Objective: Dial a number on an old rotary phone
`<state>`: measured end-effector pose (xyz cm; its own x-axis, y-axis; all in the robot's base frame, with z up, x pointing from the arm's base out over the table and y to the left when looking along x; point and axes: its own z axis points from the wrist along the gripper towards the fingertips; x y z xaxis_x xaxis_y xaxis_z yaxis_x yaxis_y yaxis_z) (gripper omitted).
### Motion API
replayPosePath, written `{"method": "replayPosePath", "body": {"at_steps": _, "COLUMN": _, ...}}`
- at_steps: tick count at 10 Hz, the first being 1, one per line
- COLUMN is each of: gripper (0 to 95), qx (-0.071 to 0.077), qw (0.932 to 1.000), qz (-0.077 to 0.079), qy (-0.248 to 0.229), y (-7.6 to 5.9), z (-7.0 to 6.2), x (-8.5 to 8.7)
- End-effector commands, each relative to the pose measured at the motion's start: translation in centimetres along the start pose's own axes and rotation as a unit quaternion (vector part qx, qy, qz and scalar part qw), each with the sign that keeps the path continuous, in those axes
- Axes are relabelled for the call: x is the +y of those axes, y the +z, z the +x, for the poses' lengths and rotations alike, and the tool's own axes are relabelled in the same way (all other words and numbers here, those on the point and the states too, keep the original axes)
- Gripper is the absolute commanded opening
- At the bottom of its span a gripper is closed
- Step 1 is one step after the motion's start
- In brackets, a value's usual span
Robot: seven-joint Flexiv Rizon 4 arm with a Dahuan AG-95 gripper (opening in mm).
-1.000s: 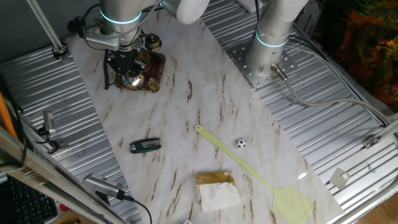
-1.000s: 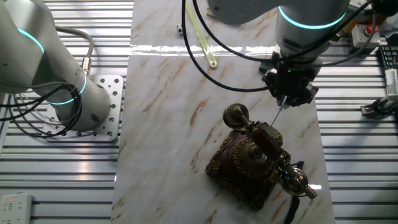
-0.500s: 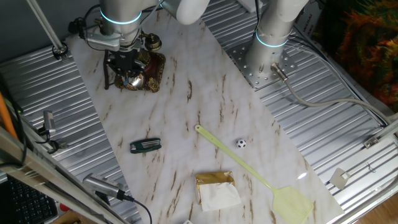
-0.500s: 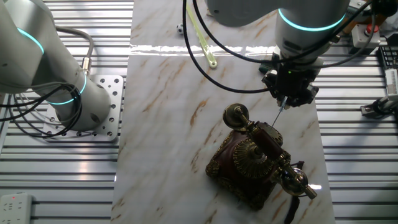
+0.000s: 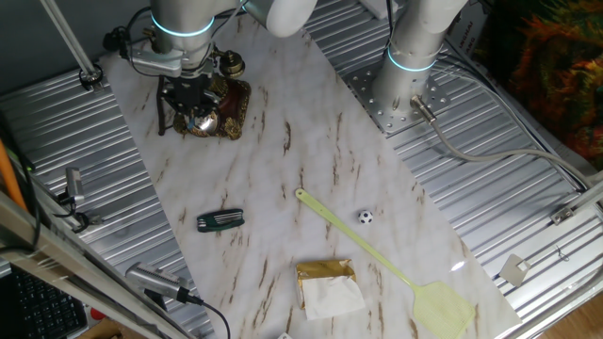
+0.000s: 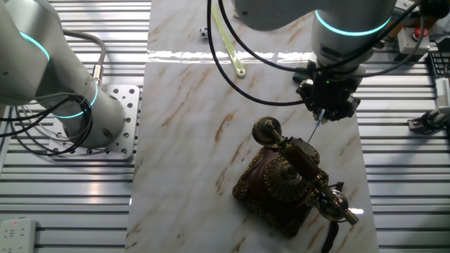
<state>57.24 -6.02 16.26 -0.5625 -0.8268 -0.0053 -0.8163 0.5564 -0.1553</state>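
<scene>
The old rotary phone (image 5: 229, 109) stands at the far left end of the marble board. In the other fixed view the old rotary phone (image 6: 275, 188) shows its brown and brass base, its round dial (image 6: 283, 180) and its dark handset (image 6: 304, 156) on the cradle. My gripper (image 5: 191, 105) hangs over the phone and hides much of it in one fixed view. Seen from the other side, the gripper (image 6: 325, 109) is just beyond the handset, apart from the dial. A thin pale rod (image 6: 314, 130) slants from under it toward the handset. The wrist body hides the fingers.
On the board lie a green-handled tool (image 5: 220, 220), a small black and white ball (image 5: 365, 217), a yellow fly swatter (image 5: 381, 260) and a gold box with white tissue (image 5: 328, 285). A second arm's base (image 5: 412, 58) stands beside the board. Ribbed metal surrounds the board.
</scene>
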Motion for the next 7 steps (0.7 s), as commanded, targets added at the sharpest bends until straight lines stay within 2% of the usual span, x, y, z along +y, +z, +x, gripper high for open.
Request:
{"method": "replayPosePath", "body": {"at_steps": 1, "gripper": 0.0, "qx": -0.002, "qw": 1.0, "qz": 0.001, "qy": -0.004, "y": 0.12, "z": 0.02, "x": -0.07}}
{"method": "replayPosePath", "body": {"at_steps": 7, "gripper": 0.0, "qx": -0.004, "qw": 1.0, "qz": 0.003, "qy": -0.003, "y": 0.27, "z": 0.12, "x": -0.11}}
